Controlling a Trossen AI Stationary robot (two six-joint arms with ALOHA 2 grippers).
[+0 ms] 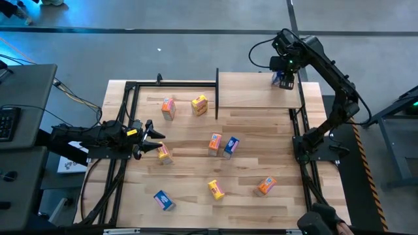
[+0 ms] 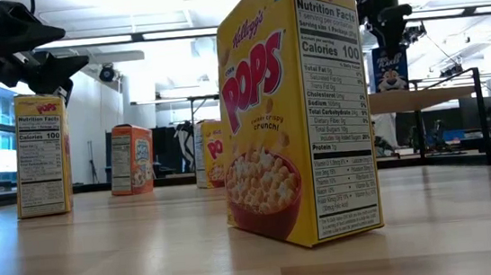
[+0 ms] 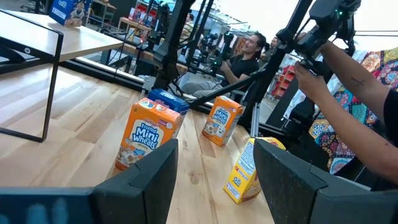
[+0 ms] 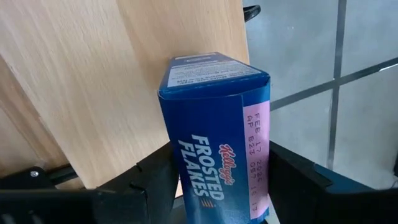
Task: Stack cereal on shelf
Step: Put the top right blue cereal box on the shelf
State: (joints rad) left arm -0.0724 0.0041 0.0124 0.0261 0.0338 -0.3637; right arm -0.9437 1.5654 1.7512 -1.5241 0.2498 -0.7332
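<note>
My right gripper (image 1: 285,79) is over the light-wood shelf (image 1: 255,91) at the far right and is opening around a blue Frosted Flakes box (image 4: 217,137). My left gripper (image 1: 155,138) is open and empty at the table's left, just above and beside a yellow Pops box (image 1: 163,154) that stands on its base. Several other boxes stand upright on the table: orange (image 1: 168,108), yellow (image 1: 199,104), an orange (image 1: 215,143) and blue (image 1: 230,147) pair at the middle, yellow (image 1: 215,189), orange (image 1: 266,186) and blue (image 1: 163,200). My right gripper is letting go of the blue box's two wide faces (image 4: 177,155) between its two fingers, near the box's upper part. The fingers come from above, pointing down. The box is upright, with its bottom at the shelf board (image 2: 413,99); whether it rests on the board, I cannot tell.
The shelf stands on thin black posts (image 1: 216,91) at the far right. A black metal frame (image 1: 124,104) runs along the table's left, far and right sides. A person (image 3: 348,81) stands beyond the table in the left wrist view.
</note>
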